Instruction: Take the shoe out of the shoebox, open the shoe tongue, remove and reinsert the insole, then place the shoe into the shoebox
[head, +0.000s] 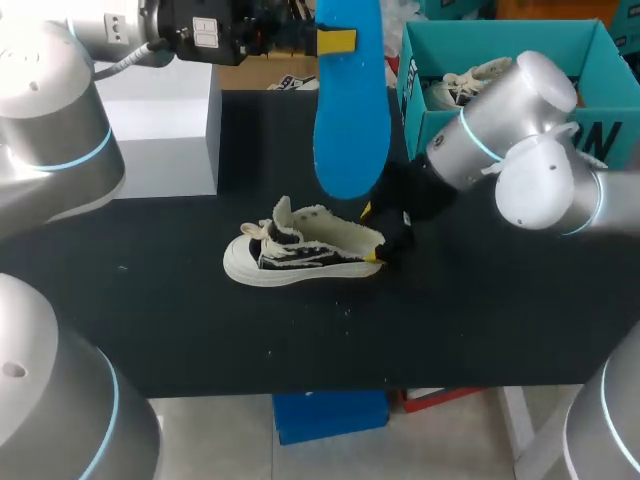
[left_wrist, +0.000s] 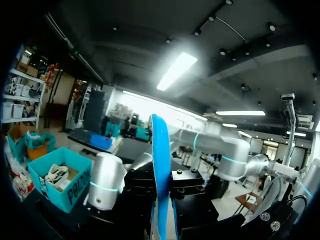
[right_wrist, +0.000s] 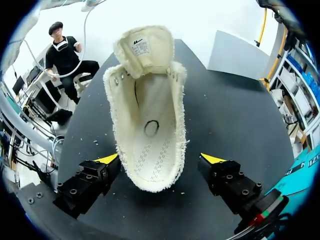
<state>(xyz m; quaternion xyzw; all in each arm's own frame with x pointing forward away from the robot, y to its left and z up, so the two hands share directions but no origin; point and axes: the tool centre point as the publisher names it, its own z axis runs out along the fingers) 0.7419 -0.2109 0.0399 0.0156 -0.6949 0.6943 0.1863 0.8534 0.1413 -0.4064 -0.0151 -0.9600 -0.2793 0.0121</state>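
Wore smooth silver-grey shells on both the left arm (head: 60, 130) and the right arm (head: 520, 140), with rounded, dome-capped joints. Carried a thin light-blue ring at each joint seam. Had a grey cable (head: 125, 62) running along the left arm near its wrist. Ended in a black, blocky left gripper (head: 337, 42) with white labels on its housing. Showed black finger blocks on the right gripper (right_wrist: 160, 159), studded with round socket screws, tipped with bright yellow wedges, and marked by a small red-and-green patch on one side.
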